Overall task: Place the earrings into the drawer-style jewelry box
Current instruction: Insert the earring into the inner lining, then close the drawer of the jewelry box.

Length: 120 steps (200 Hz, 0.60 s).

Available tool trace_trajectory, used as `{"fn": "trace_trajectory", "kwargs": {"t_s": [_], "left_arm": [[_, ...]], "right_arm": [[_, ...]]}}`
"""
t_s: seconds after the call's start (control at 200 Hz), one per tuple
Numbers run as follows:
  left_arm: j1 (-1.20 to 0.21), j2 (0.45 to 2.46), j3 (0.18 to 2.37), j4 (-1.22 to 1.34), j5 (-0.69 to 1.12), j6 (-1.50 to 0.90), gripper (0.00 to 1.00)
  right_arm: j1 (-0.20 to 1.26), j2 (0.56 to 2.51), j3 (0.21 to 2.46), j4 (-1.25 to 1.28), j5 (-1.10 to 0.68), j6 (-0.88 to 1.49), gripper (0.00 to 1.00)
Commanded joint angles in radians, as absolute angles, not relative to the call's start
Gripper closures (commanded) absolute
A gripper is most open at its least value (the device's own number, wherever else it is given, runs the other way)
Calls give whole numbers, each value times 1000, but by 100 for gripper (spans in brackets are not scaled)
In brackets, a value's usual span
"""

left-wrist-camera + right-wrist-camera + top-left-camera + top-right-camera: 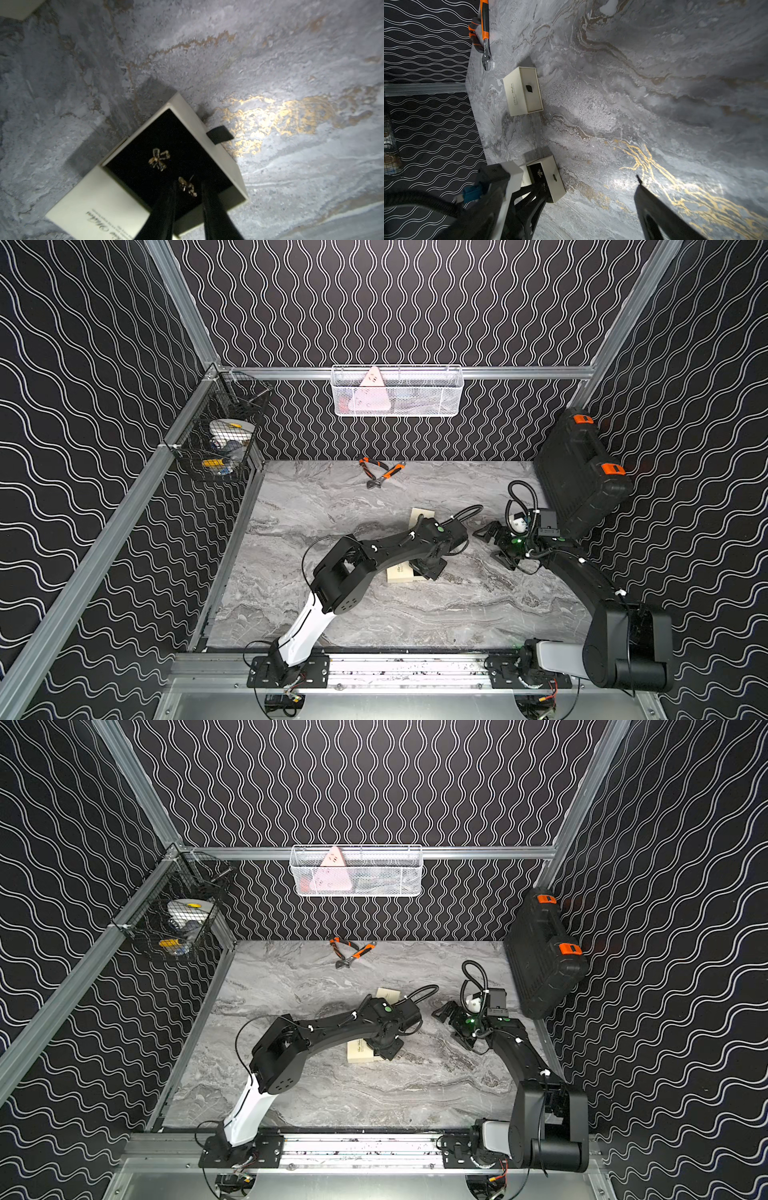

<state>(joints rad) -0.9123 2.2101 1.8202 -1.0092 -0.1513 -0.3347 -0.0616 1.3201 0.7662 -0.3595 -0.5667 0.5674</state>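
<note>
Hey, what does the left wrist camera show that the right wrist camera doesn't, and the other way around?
Only the left wrist view: the bow shape of the free earring and, plainly, the second earring between the left gripper's parted fingers.
Only the right wrist view: the other cream box in full, drawer shut, the orange-handled tools, the patterned wall and the left arm.
Both: the open jewelry box, its black pull tab, the free earring on the black lining, and the marble table.
</note>
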Motion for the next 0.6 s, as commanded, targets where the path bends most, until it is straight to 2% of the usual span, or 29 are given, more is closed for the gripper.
{"fn": "trace_trajectory", "kwargs": {"t_s": [0.0,0.105,0.335,0.465,0.595], "left_arm": [[-914,2191,1830,-1032,-133,-318,64],[-914,2181,1829,-1029,-125,-316,58],[-913,2123,1851,-1032,-81,-338,54],[-886,1969,1806,-979,-53,-381,34],[-738,1761,1546,-812,107,-435,20]], "right_arm": [[-64,1322,762,-327,-593,581,0],[-68,1325,761,-322,-602,583,0],[-70,1324,760,-322,-625,571,0],[-66,1323,753,-306,-668,568,5],[9,1345,735,-254,-682,587,10]]}}
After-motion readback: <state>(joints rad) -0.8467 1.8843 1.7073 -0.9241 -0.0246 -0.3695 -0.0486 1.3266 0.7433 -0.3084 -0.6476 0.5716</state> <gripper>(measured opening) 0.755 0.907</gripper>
